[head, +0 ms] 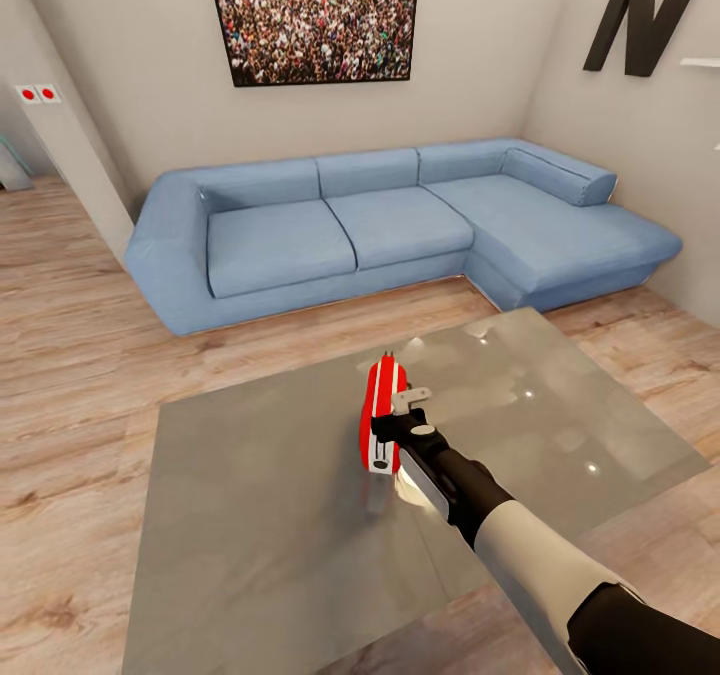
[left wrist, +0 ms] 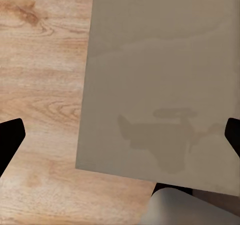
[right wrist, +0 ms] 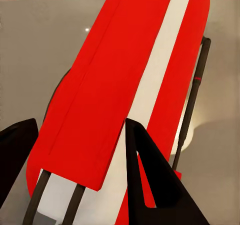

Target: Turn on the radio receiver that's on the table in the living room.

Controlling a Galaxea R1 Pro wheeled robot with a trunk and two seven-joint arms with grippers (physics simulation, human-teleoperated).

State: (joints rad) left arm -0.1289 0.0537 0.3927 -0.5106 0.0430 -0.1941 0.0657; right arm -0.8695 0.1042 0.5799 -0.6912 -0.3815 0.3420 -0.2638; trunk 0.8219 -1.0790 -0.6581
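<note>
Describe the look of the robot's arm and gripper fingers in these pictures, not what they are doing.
In the head view the right arm has a glossy black shoulder-end segment, a light grey forearm shell, a black wrist with a silvery panel, and a pale grey bracket at the right gripper. Its fingers look like flat black wedges. The left gripper's fingertips are black too.

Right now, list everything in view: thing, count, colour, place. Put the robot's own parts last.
radio: 1, red with white stripes, on the table, near its middle
table: 1, glossy grey, on the floor before the sofa
sofa: 1, blue, L-shaped, in the corner
crowd picture: 1, many-coloured, wall above the sofa
letter N: 1, dark, right wall
floor: light wood planks
right end effector: 1, black, at the radio's side
left end effector: 1, black, open, over the table's edge
</note>
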